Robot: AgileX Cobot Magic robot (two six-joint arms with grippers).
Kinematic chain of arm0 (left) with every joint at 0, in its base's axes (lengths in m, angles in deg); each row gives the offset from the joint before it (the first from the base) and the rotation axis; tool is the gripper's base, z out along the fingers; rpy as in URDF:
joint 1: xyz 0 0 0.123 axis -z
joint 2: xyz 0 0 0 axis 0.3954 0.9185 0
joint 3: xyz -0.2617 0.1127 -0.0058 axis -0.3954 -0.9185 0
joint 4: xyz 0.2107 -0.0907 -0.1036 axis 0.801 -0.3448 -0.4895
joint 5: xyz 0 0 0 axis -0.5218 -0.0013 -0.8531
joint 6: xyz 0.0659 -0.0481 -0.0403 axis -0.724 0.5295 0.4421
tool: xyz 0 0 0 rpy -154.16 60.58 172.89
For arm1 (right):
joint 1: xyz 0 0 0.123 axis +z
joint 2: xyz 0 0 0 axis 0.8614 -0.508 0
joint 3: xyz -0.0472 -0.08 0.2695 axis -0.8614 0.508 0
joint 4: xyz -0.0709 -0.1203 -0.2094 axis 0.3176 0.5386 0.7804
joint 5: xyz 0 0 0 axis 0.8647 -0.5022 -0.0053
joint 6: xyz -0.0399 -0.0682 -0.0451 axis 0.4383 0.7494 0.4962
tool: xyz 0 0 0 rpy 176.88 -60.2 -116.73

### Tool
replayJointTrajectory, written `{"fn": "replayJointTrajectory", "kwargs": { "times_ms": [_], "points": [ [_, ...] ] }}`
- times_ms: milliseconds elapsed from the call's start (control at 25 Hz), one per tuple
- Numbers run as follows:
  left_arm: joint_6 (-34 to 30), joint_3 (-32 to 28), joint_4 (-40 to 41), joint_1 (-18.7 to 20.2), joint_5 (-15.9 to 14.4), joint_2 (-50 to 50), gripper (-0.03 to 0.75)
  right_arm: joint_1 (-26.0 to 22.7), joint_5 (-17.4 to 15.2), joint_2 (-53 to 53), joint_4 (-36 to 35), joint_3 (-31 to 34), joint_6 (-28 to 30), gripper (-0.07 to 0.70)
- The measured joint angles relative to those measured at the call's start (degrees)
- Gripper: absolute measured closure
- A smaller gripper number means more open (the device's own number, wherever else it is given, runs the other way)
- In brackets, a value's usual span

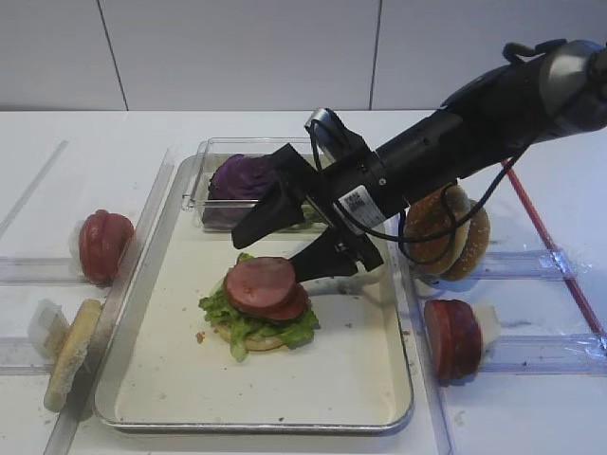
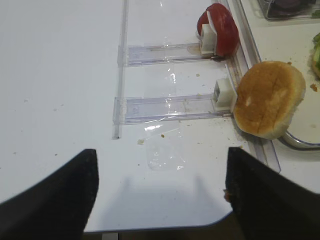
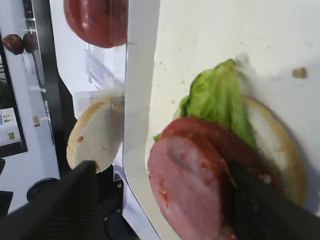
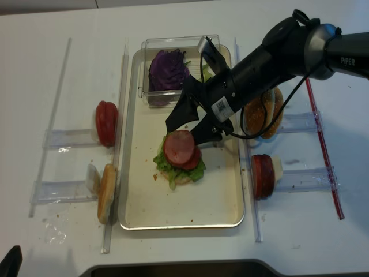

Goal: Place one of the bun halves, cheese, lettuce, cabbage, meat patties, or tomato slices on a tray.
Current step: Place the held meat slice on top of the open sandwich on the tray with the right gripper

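The tray, a shallow metal rectangle with a silver rim and cream floor, carries a stack near its middle: a bun half at the bottom, ruffled lettuce over it, a tomato slice, and on top a meat patty with a pale pink face, tilted. At the tray's far end a clear plastic box holds the purple cabbage. The right gripper hangs just above the stack, its black fingers spread apart and released, holding nothing. The left gripper hovers over bare white bench, its fingers also apart and empty. Left of the tray, in clear plastic racks, stand more tomato slices and a bun half leaning on the tray rim; to the right stand seeded bun halves and more meat patties.
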Motion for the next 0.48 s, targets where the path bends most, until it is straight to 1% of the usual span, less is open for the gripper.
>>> {"fn": "replayJointTrajectory", "kwargs": {
  "times_ms": [480],
  "points": [
    [0.00, 0.00, 0.00, 0.00, 0.00, 0.00, 0.226, 0.00, -0.18, 0.00, 1.74, -0.10, -1.20, 0.090]
  ]
}}
